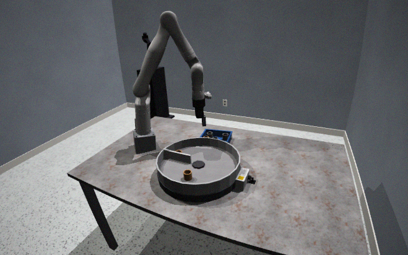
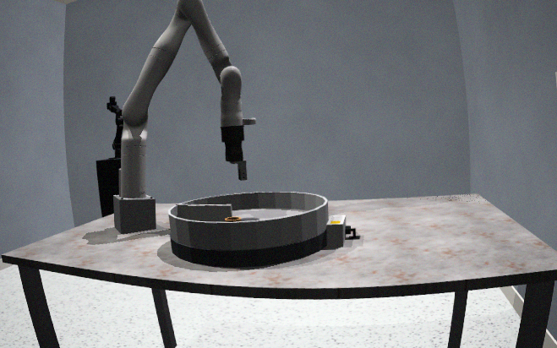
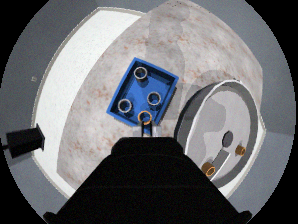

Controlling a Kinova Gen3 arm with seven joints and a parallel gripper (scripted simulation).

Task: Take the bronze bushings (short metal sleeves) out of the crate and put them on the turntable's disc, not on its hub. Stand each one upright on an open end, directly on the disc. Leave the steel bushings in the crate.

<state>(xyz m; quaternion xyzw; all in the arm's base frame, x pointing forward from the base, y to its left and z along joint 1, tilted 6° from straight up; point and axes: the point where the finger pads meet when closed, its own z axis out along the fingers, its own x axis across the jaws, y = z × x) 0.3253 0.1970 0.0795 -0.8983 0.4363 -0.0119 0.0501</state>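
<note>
My gripper (image 1: 204, 122) (image 2: 242, 176) (image 3: 146, 126) hangs above the blue crate (image 1: 230, 133) (image 3: 121, 86), its fingers a little apart with nothing between them. In the wrist view, a bronze bushing (image 3: 145, 118) stands in the crate's corner just beyond the fingertips. Three steel bushings (image 3: 140, 73) (image 3: 154, 98) (image 3: 125, 105) share the crate. One bronze bushing (image 1: 187, 175) (image 2: 232, 219) (image 3: 240, 150) stands upright on the turntable's disc (image 1: 216, 161) (image 3: 240, 115), apart from the dark hub (image 1: 198, 164) (image 3: 227, 139). Another bronze bushing (image 1: 178, 151) (image 3: 208, 170) is mostly hidden behind the divider in the top view.
A raised grey wall (image 1: 236, 171) (image 2: 245, 233) surrounds the disc. A straight divider (image 1: 176, 156) (image 2: 204, 211) runs inward between the two bronze bushings there. A box with a black handle (image 1: 241, 179) (image 2: 335, 232) sticks out at the turntable's right.
</note>
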